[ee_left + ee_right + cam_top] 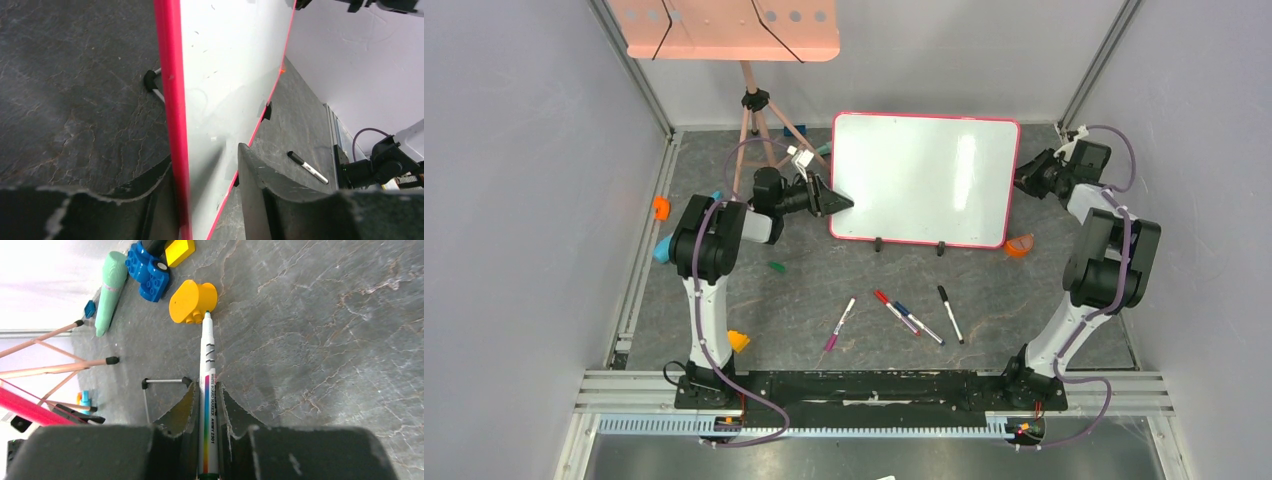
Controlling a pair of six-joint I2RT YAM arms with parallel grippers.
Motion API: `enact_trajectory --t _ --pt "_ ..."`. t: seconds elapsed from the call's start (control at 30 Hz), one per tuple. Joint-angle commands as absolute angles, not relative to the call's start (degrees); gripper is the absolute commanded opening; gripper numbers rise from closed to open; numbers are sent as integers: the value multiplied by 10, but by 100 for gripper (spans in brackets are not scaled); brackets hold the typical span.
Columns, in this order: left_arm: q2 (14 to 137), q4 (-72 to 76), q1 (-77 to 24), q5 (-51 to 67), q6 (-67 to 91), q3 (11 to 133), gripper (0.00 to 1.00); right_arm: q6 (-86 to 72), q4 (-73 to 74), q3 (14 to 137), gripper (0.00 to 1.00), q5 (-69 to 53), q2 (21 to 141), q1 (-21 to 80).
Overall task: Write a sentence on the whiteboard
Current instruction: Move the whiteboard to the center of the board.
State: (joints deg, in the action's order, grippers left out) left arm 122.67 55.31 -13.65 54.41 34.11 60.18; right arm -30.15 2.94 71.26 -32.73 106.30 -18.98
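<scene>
Salmon-pink and perforated, the flat tray (724, 30) on its thin-legged tripod (755, 100) sits at the far left. From above you see only its round holes and two dark lines crossing its top.

Your large glossy whiteboard (924, 180), with its thin pink-red frame, stands on two small black feet at the far middle of the dark stone-patterned table (1024, 320). Its face is tipped back towards the overhead camera, white with streaks of glare.

Your left gripper (829, 200) is at the board's left edge. In the left wrist view its jaws stand partly spread, one finger on each side of the red frame. The finger behind the board is close against the frame, and a strip of white face shows before the other finger. You cannot tell from these views whether the pads are pressing.

Your right gripper (1036, 178) is beside the board's right edge, with its jaws pressed together on a white-barrelled marker (207, 355) that has a rainbow stripe. The marker's uncapped greenish tip points away from the fingers. In the right wrist view the tip lines up with a yellow plastic block (192, 301), but contact is unclear. A blue toy brick (149, 267) and a mint-green cylinder (111, 290) lie beyond that block.

Four loose markers (894, 310) lie on the table in front of the board.
</scene>
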Motion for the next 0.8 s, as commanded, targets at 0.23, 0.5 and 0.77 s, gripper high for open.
enact_trajectory --t 0.23,0.5,0.77 --pt "1255 636 -135 608 409 641 19 -371 -71 698 0 -461 1092 -190" --pt "1253 650 -135 618 415 622 7 -378 -100 632 0 -470 1058 -190" --pt "1246 737 -134 635 473 580 2 -376 -109 583 0 -472 1017 -174"
